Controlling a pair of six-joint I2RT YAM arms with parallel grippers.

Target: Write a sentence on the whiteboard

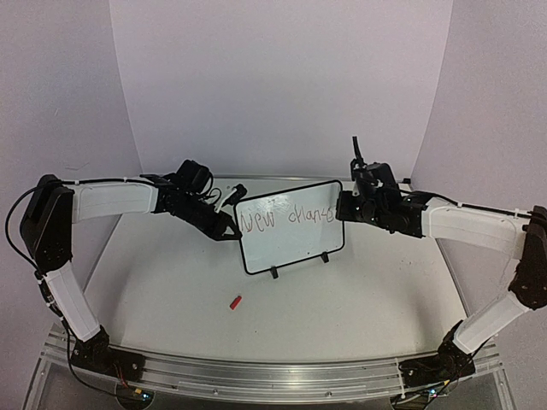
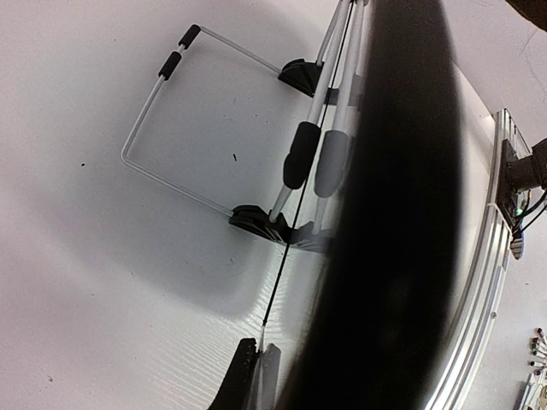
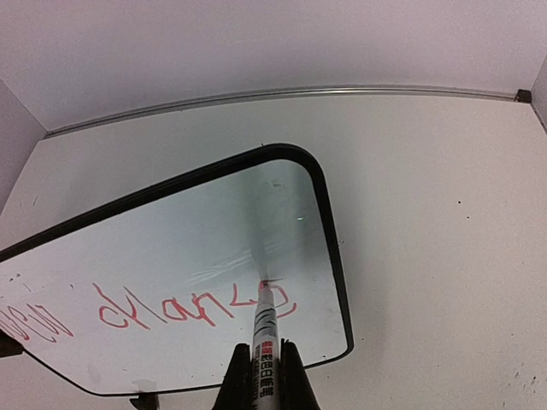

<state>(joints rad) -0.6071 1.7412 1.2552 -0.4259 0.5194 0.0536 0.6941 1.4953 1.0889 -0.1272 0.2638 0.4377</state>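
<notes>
Right end effector (image 3: 265,376) was clamped on the marker (image 3: 261,320), tip touching the whiteboard (image 1: 291,248), which stood on the worktop (image 1: 171,282), its left edge pinched by the left end effector (image 1: 229,229). The sentence (image 1: 286,219) read roughly "New chanc"; its ending and second line looked unwritten.

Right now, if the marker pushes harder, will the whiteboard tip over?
Likely tippy: the whiteboard leans on two small feet and a thin wire stand. It looks light and stiff, so it may slide. The left gripper on its edge seems to steady it.
</notes>
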